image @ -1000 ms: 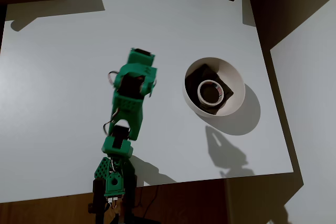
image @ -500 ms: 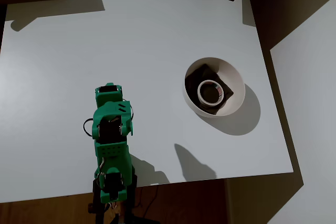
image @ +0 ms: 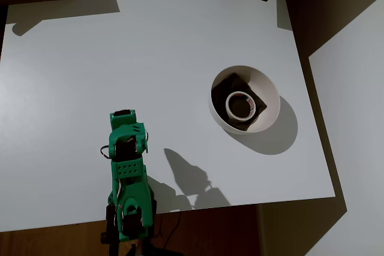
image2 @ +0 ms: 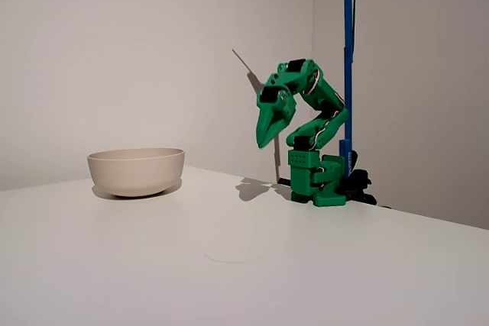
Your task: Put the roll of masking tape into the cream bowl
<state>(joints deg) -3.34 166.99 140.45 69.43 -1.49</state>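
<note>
On white bench [image: 90, 40]: green arm [image: 127, 166] folded near base, well apart from bowl. Cream bowl [image: 267, 97] toward right in overhead view. Roll of masking tape [image: 240, 105] lying flat inside bowl, on dark patch. Gripper [image2: 265, 137] pointing down, empty-looking, can't tell how wide.

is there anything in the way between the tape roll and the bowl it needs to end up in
Nothing visible stands in the way: the roll of masking tape already lies inside the cream bowl, on the dark patch at its bottom. The tool is folded back near the arm's base, well away from the bowl, with bare table between them.
</note>
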